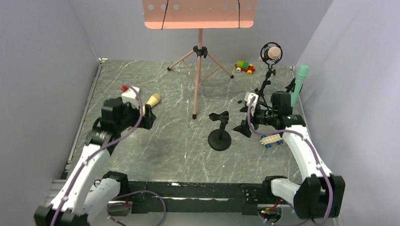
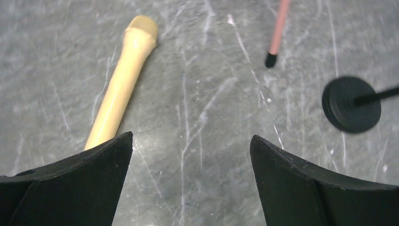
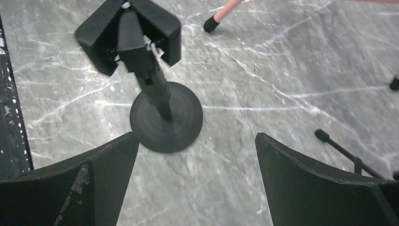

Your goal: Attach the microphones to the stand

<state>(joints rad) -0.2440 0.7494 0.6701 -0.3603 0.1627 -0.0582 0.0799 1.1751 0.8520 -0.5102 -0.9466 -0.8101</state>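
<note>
Pale yellow microphone (image 2: 120,80) lay flat on the grey counter (image 2: 202,94) at upper left of the left wrist frame, long axis running up-frame, offset left of the spread, empty left claw (image 2: 190,141); left arm nearer.

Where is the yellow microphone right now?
In the top view the yellow microphone lies flat on the left side of the table, right beside the open left hand and left of the pink music stand.
</note>
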